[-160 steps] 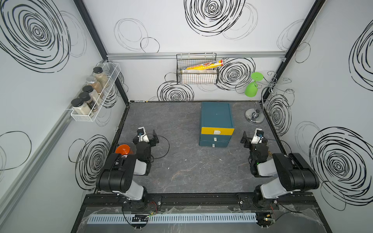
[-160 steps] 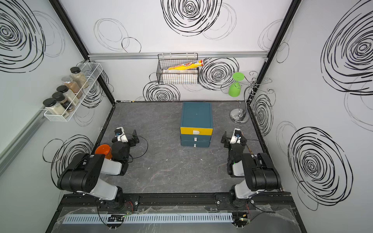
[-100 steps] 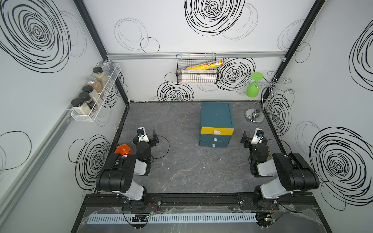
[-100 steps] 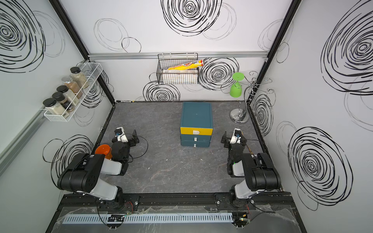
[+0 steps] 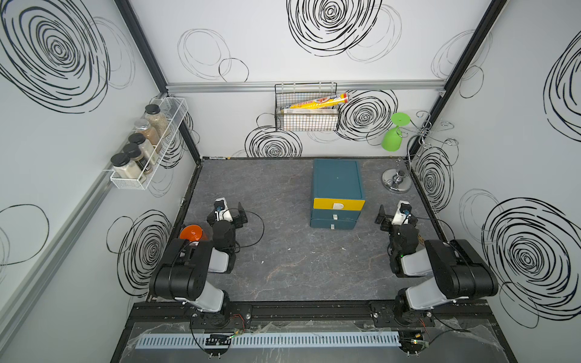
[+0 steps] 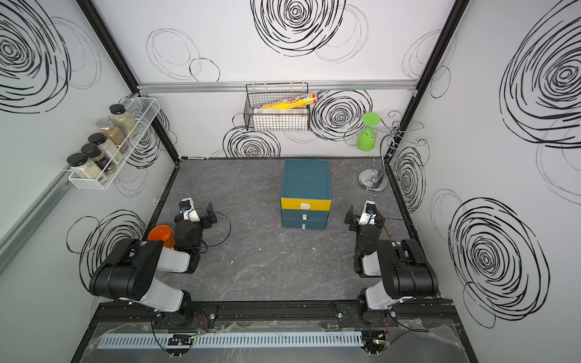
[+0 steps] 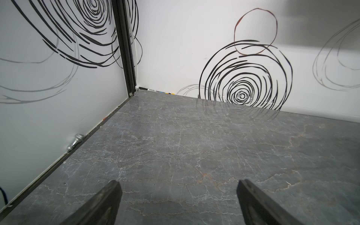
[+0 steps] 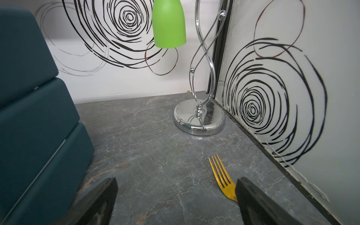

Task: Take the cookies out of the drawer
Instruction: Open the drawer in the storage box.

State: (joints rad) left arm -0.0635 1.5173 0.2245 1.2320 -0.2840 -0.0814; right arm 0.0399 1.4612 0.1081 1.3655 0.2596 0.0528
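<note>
A teal drawer unit point(image 5: 337, 180) point(image 6: 305, 179) stands at the back middle of the table, with a yellow top drawer point(image 5: 339, 204) above two teal ones. All three drawers are shut, so the cookies are hidden. My left gripper point(image 5: 230, 213) point(image 6: 198, 214) rests low at the left, open, with only bare table between its fingers point(image 7: 179, 187). At the right my right gripper point(image 5: 393, 217) point(image 6: 361, 217) is open too and holds nothing point(image 8: 176, 185). The unit's side point(image 8: 35, 116) shows close beside it in the right wrist view.
A gold fork point(image 8: 222, 175) lies on the table by one right finger. A chrome stand point(image 5: 396, 184) carrying a green cup point(image 5: 393, 135) fills the back right corner. An orange cup point(image 5: 190, 232) sits by the left arm. A spice rack point(image 5: 144, 147) and wire basket point(image 5: 306, 111) hang on the walls.
</note>
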